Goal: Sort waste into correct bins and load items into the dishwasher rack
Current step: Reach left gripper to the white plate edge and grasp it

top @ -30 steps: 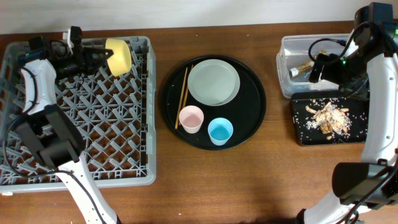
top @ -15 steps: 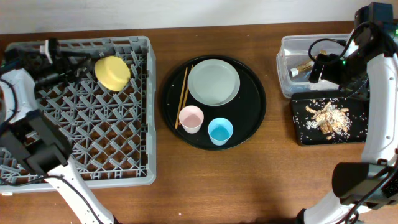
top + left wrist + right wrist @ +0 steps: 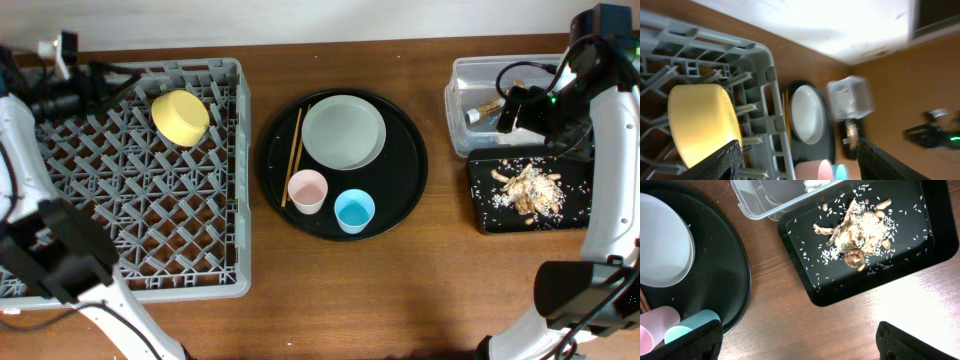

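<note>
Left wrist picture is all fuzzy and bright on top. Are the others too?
Left wrist view: smeared all over, the yellow bowl soft-edged, the wall above washed out white. Right wrist view: sharp, the rice grains on the black tray crisp, with pale glare on the table. Overhead view: sharp and evenly lit.

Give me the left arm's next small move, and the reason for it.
Probably swing the left gripper over toward the pink cup. The yellow bowl sits in the dishwasher rack, the jaws are open and clear of it, and the cup stands unloaded on the round black tray, on its rack side.
</note>
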Controlling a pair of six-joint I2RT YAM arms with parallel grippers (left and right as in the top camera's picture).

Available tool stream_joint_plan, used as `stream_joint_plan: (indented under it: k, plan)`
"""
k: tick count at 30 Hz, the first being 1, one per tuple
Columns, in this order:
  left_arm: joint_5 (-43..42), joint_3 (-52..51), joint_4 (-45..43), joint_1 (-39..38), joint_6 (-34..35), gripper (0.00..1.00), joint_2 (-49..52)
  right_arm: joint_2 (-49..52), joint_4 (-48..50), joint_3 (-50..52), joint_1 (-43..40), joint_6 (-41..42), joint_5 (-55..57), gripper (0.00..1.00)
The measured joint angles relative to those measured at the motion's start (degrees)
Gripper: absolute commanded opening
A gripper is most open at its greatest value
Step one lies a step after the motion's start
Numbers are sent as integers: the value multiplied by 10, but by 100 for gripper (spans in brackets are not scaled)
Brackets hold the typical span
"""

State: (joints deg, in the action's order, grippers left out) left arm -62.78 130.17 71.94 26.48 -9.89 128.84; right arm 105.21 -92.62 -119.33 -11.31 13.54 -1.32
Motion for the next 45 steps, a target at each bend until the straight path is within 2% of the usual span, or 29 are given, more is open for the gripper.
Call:
stream_joint_plan:
  k: [6, 12, 17, 24, 32, 38, 45]
  plan:
    - [250, 10, 64, -132, -14, 74, -165, 0, 0, 0, 0, 0, 0, 98]
    - [346, 13, 172, -243, -17, 68, -198, 0, 0, 0, 0, 0, 0, 98]
    - [426, 13, 189, -329, -11, 68, -198, 0, 3, 0, 0, 0, 0, 98]
    - [487, 13, 145, -435, 6, 66, -189, 0, 5, 0, 0, 0, -11, 98]
    - [531, 12, 135, -508, 37, 63, -98, 0, 5, 0, 0, 0, -16, 98]
    - [538, 12, 66, -559, 37, 62, -42, 0, 5, 0, 0, 0, -16, 98]
    - [585, 11, -15, -619, 37, 61, 43, 0, 5, 0, 0, -1, -16, 98]
